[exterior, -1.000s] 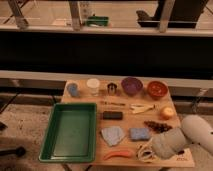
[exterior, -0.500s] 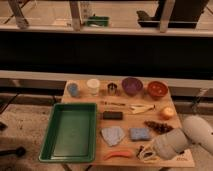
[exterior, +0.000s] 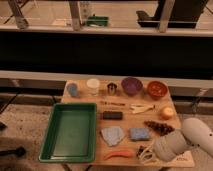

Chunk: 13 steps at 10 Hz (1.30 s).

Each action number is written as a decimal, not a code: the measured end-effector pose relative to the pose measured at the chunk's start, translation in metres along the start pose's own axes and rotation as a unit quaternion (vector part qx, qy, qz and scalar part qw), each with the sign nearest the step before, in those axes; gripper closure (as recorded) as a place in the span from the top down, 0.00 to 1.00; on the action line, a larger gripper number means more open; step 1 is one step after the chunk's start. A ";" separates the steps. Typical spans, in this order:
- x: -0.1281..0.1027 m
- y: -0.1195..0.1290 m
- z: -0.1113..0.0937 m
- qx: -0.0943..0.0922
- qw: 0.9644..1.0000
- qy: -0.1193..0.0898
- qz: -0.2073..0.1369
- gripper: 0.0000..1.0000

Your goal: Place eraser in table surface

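Dark eraser waits untouched as the arm holds at the desk corner

Dark and rectangular, the eraser (exterior: 112,115) lies flat on the wooden desk (exterior: 177,156), just right of the green tray (exterior: 70,131) and above the grey-blue cloth (exterior: 112,135). Over the last second nothing on the desk has shifted; the eraser sits where it was, and the white arm (exterior: 200,135) at the lower right has barely moved.

The gripper (exterior: 150,151) hovers over the desk's front right corner, near the orange carrot-like piece (exterior: 119,154) and well apart from the eraser. It is tilted and nearly closed, just starting to open; I cannot tell whether it holds anything.

Judging by this stillness, the task has not really begun, or the eraser already counts as lying on the surface. If a pick is intended, the arm must travel left and back past the blue sponge (exterior: 139,133).
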 end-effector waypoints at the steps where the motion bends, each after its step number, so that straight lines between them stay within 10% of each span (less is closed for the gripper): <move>1: -0.007 -0.007 -0.003 0.002 1.000 0.021 -0.016 0.32; 6: -0.035 -0.035 -0.009 0.004 0.995 0.074 -0.068 0.79; 13: -0.020 -0.118 0.005 -0.014 0.994 0.089 -0.067 0.80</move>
